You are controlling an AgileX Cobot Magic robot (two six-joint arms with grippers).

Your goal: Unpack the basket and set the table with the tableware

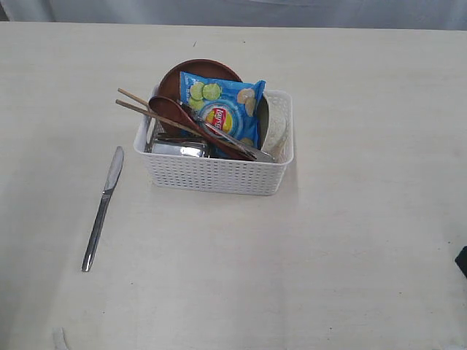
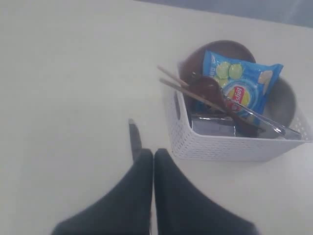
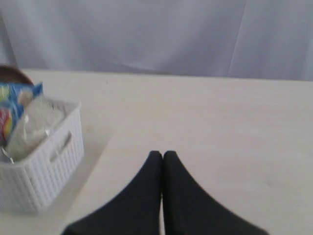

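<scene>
Steel knife (image 1: 103, 208) lies near left edge of cream bench (image 1: 350, 255); white perforated basket (image 1: 219, 173) holds the rest; left fingers (image 2: 139, 191), right fingers (image 3: 149, 191) clenched, empty.

The basket (image 1: 211, 176) is set on the middle of the bench (image 1: 357, 248). The knife (image 1: 102, 208) is laid left of it. The plate (image 1: 195, 71), chip bag (image 1: 222, 113), bowl (image 1: 277, 125) and cup (image 1: 179, 149) are packed inside.

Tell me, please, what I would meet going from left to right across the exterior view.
The knife on the table → steel cup → blue chip bag → off-white bowl; the last three are in the basket.
</scene>
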